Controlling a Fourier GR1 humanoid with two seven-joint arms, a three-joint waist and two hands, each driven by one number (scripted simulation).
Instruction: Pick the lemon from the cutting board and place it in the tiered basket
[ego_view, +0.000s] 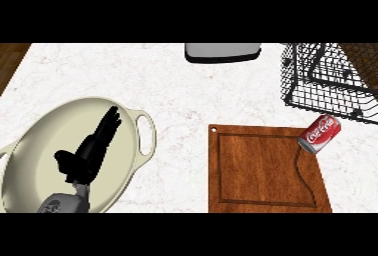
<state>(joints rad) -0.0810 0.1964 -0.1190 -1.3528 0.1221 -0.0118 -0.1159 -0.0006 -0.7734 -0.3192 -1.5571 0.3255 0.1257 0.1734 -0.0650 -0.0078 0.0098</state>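
Over the cream dish (44, 125) at the view's left, the left hand (88, 150) is seen released: its black fingers (109, 122) are held straight and close together, pointed toward the far side of the worktop (133, 70), and nothing is grasped. Its thumb is turned out to the left, and the grey forearm (63, 202) is shown coming in from the lower edge. The dish is set on the pale, speckled worktop, and a looped handle (148, 132) is carried on its right side. To the right of the dish, apart from it, the wooden cutting board (258, 170) is laid flat; a groove is cut round its border and a small hole is seen at its far left corner. A red soda can (320, 133) is laid on its side, tilted, at the board's far right corner. Just beyond the can, the black wire tiered basket (295, 80) is placed at the far right of the worktop and is cut by the view's right edge. A dark object with a grey top (223, 52) is set at the far edge, near the middle; what it is cannot be told. Where the lemon lies cannot be told from this view.
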